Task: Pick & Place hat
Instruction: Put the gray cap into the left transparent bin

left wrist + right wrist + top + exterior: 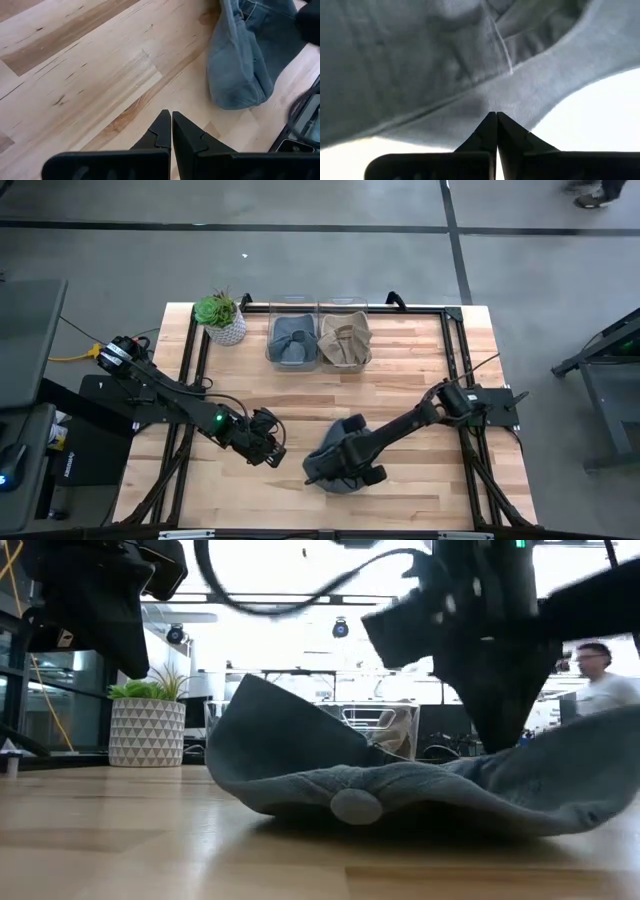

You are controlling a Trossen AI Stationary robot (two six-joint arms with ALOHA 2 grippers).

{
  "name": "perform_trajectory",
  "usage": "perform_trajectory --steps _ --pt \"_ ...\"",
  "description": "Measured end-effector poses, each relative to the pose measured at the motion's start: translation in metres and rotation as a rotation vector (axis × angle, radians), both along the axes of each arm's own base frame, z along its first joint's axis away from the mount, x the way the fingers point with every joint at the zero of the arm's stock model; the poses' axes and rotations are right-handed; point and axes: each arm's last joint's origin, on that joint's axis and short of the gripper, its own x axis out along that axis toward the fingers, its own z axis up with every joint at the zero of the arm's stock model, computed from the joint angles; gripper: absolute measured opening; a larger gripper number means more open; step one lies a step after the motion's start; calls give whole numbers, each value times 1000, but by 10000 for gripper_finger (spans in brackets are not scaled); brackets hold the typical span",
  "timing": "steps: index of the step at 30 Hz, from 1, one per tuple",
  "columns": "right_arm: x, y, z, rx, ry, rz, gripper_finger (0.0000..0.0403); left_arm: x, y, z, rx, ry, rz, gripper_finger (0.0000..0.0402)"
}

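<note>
A blue-grey hat (pixel 336 472) lies crumpled on the wooden table near its front middle. In the low view its crown button (pixel 355 806) is down at the table and one flap (pixel 262 730) stands up. My right gripper (pixel 346 458) is on the hat with its fingers shut (pixel 496 116). My left gripper (pixel 270 450) is shut and empty, above bare wood just left of the hat. The hat also shows in the left wrist view (pixel 245 65). My right gripper's shut fingers come from above, pointing down, onto the hat's right part (pixel 520 762). In the right wrist view the fingertips meet the cloth by a stitched seam (pixel 492 100). How many layers they hold, I cannot tell. The hat lies on the table, and its right side rises toward the fingers.
Two clear bins stand at the table's far edge, one with a grey-blue hat (pixel 292 340) and one with a tan hat (pixel 345 340). A potted plant (pixel 222 318) stands left of them. Bare wood lies between the bins and the grippers. A person (pixel 600 680) stands beyond the table.
</note>
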Motion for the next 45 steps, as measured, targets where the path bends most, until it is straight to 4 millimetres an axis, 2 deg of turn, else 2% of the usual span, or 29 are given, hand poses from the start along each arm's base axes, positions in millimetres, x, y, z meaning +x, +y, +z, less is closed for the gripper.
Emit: perform_trajectory --steps 5,10,15,21,25,36,41,45 --pt "-8 -2 30 50 -50 -106 0 0 0 0 1 0 0 0" --pt "-20 -7 74 113 -191 -348 0 1 0 0 -6 -6 1 0" --pt "-34 -10 124 188 -442 -606 0 4 -3 3 -32 -46 -6 0" --pt "-59 -2 173 214 -783 -698 0 5 -3 4 -39 -59 -9 0" --pt "-73 4 185 199 -877 -719 0 5 -3 4 -34 -60 -7 0" --pt "-96 38 188 235 -957 -705 0 5 -3 4 -23 -65 -5 0" --pt "-96 47 206 385 -1041 -637 0 6 -3 5 -22 -82 -19 0" --pt "-96 42 224 451 -1115 -529 0 8 -5 7 -26 -109 -29 0"
